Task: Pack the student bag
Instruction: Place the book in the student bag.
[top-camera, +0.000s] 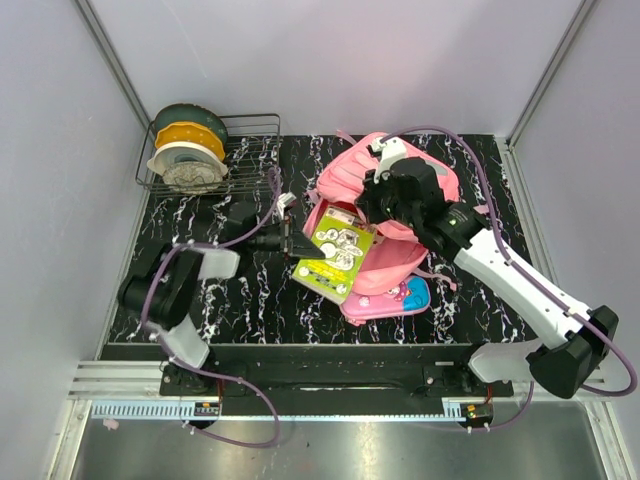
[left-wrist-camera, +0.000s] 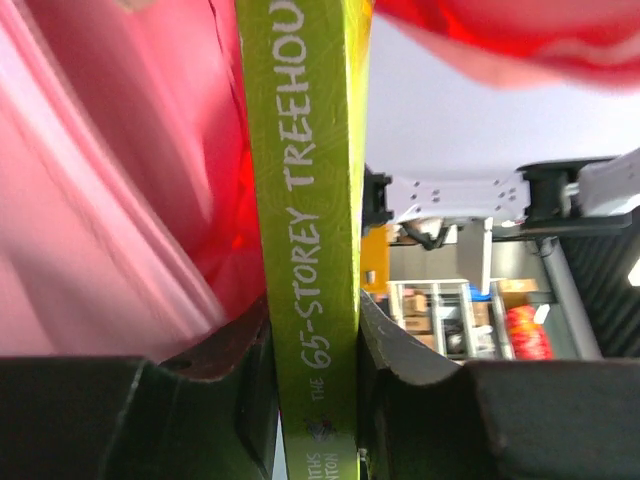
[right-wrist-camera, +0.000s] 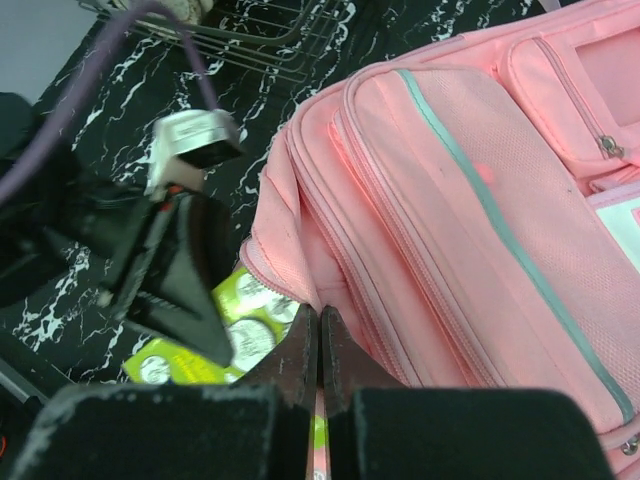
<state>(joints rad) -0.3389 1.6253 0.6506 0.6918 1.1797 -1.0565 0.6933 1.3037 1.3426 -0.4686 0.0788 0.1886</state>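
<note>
Crowding the black, white-veined marble-look table (top-camera: 240, 300) are several things. A dark wire basket (top-camera: 262, 125) sits at 10 o'clock from the table's middle and holds green, yellow and white dishes (top-camera: 188, 150). A small pink-purple cartoon pencil case (top-camera: 400, 300) lies against the bag's near edge, at 5 o'clock from the book. The large pink fabric student bag (top-camera: 345, 175) lies right of centre, its mouth turned towards 7 o'clock. A lime-green paperback book (top-camera: 338, 255) with cartoon circles on its cover rests in that mouth, half over the bag's lip.

Only the left wrist view shows the book's spine (left-wrist-camera: 310, 250), lettered "The 65-Storey Treehouse", upright between the black fingers (left-wrist-camera: 400, 350) of the left claw (left-wrist-camera: 315, 340), which is clamped on it, with pink bag fabric (left-wrist-camera: 120, 200) close at 9 o'clock. From above, this left claw (top-camera: 295, 243) meets the book's edge at 9 o'clock.

Only the right wrist view shows the bag's zips and mint stripe (right-wrist-camera: 450, 220). There the right claw (right-wrist-camera: 320, 350) has its fingers pressed together on a thin pink edge of the bag. The bag's body spreads from 12 to 3 o'clock of that claw, the book (right-wrist-camera: 245, 320) at 10 o'clock. Overhead, the right claw (top-camera: 375, 205) and its arm cover the bag's middle.
</note>
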